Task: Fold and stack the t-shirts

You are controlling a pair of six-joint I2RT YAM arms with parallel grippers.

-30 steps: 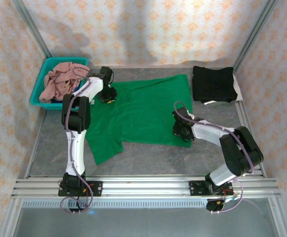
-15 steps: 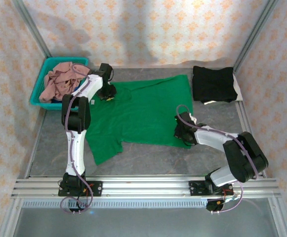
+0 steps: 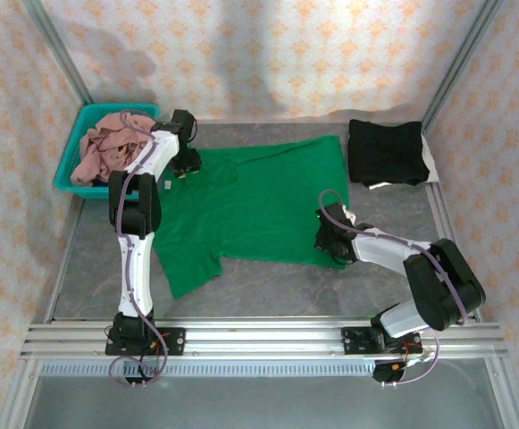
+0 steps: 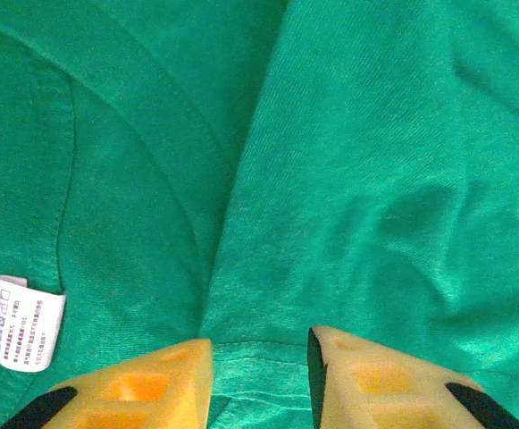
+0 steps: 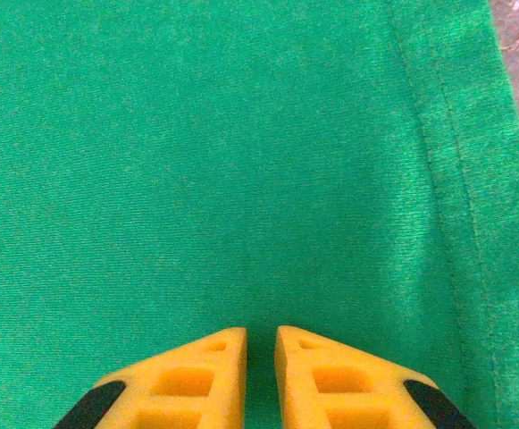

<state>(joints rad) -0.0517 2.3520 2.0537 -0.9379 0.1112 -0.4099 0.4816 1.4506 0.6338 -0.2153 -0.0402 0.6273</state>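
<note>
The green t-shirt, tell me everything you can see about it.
The green t-shirt is bright green knit cloth, short-sleeved, and lies spread flat and unfolded on the grey table. Its collar is toward the left arm and one sleeve points to the near edge. A white care label sits inside the ribbed collar. The left tool moves just above the cloth beside the collar, a crease running between its fingers. The right tool is nearly closed on cloth by the stitched hem.
</note>
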